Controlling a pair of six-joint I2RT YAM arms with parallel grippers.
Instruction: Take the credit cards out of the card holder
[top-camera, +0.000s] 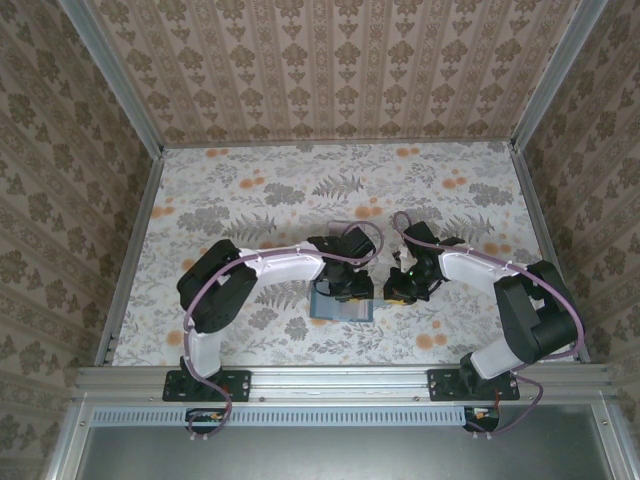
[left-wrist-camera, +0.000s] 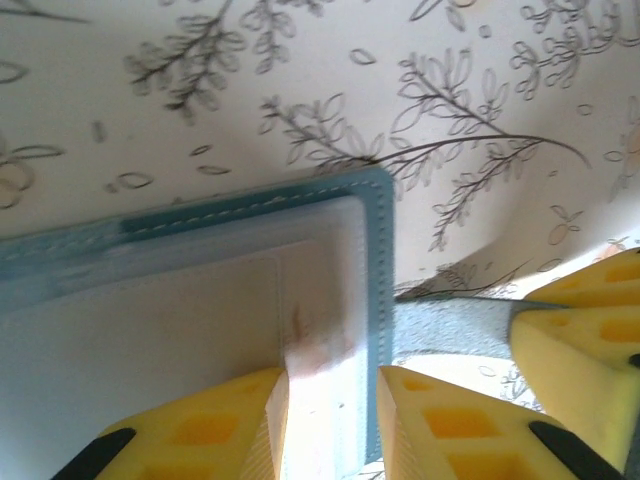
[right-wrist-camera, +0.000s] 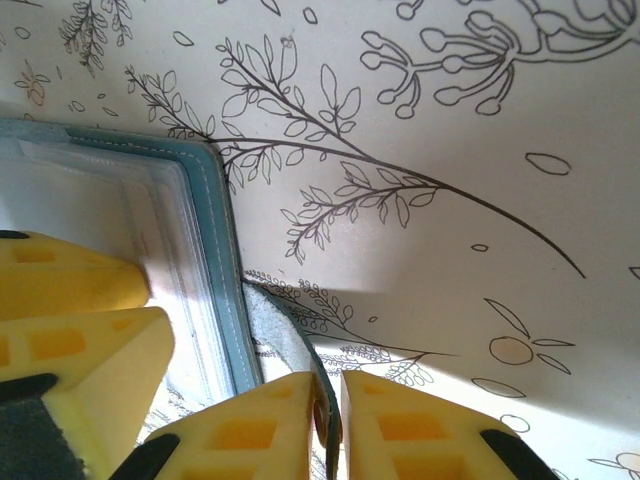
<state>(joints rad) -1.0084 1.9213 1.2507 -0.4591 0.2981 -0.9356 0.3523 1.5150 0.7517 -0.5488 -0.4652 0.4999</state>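
Teal holder (top-camera: 340, 308) is laid open on the floral tabletop (top-camera: 250, 190), close to the middle of its near edge. Its stitched right border and pale inner sleeve are between the narrow jaws of the left gripper (left-wrist-camera: 330, 385). Its thin folded-out flap is clamped edge-on by the almost closed right gripper (right-wrist-camera: 328, 390), just beside the left one

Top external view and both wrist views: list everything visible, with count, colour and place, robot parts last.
card holder: one, teal outside, pale inside, lying open at the table's centre
table cover: one, pale with grey and orange floral print, under everything
walls: three, brown patterned, around the table
left arm: one, black and white, reaching to centre
right arm: one, black and white, reaching to centre
left gripper: one, yellow, astride the holder's edge
right gripper: one, yellow, shut on the holder's thin flap
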